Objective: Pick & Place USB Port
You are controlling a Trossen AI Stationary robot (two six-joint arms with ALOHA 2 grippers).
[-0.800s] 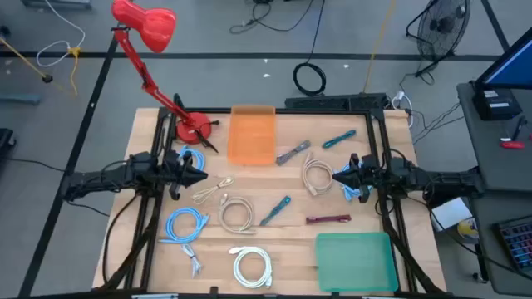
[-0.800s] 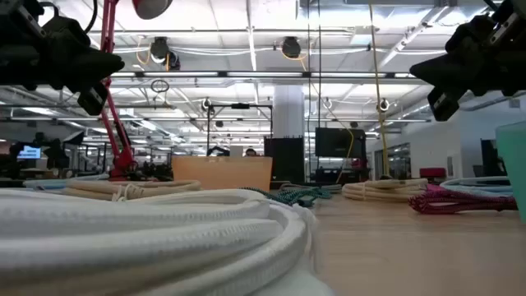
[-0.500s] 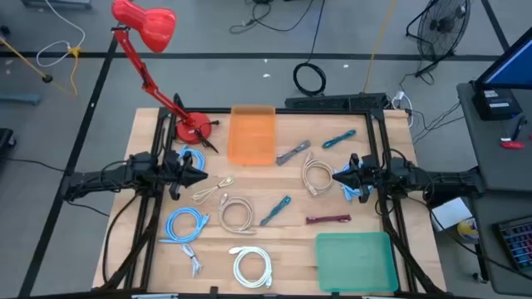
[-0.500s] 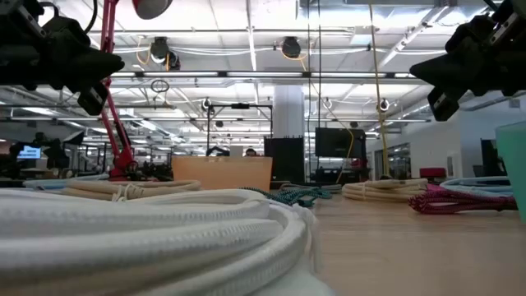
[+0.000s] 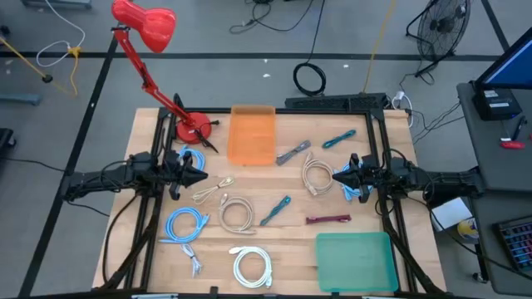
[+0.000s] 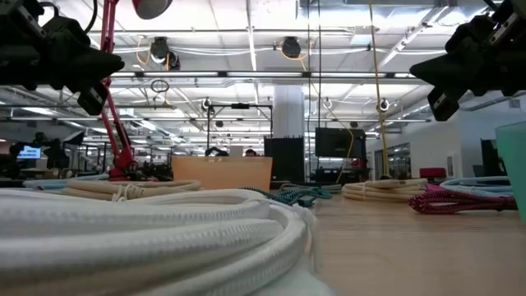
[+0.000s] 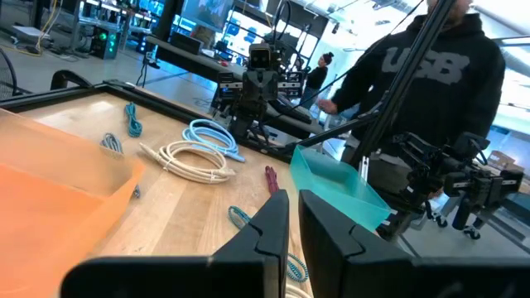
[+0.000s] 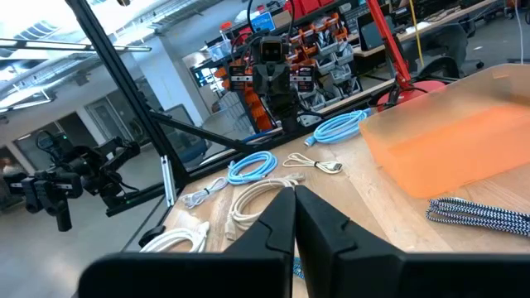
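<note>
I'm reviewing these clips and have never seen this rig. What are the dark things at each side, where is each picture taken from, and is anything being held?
They are two robot arms. The left gripper and right gripper hover over the table, both shut and empty. One picture looks straight down, one looks level across the tabletop, and two come from cameras on the wrists. On the table lie coiled cables, such as a white one, an orange tray, a green tray and a red lamp. A person stands beyond.

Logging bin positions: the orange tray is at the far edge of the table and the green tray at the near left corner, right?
Not quite. In the high view the green tray sits at the near right corner, not the left. The orange tray is at the far edge, as you said.
</note>
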